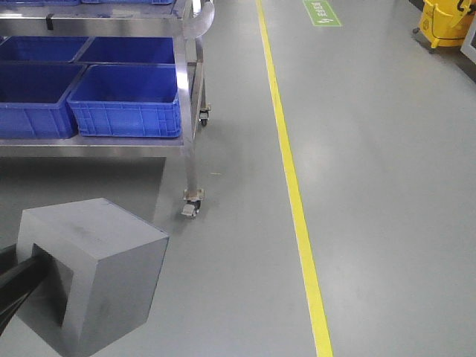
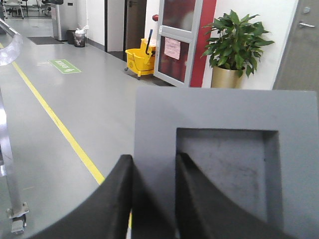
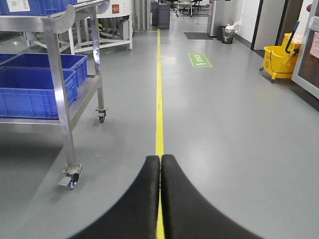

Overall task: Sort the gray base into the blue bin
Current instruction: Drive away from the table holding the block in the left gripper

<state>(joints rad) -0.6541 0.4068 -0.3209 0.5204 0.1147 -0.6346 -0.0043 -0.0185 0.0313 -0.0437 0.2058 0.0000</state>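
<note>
Matte gray base (image 1: 111, 260), a cube with one square recess, hangs near left, its recess wall pinched by the left end effector (image 2: 154, 160). The right end effector (image 3: 160, 160) is closed on nothing. Four ribbed blue bins (image 1: 126, 111) sit far left on a steel cart (image 1: 190, 134).

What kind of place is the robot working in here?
Probably a factory or warehouse floor: a yellow lane line painted along the smooth gray floor, a wheeled steel rack holding blue bins, and a yellow mop bucket off to the side.

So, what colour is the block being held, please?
The gray base is plain matte gray, clearest in the exterior front view.
</note>
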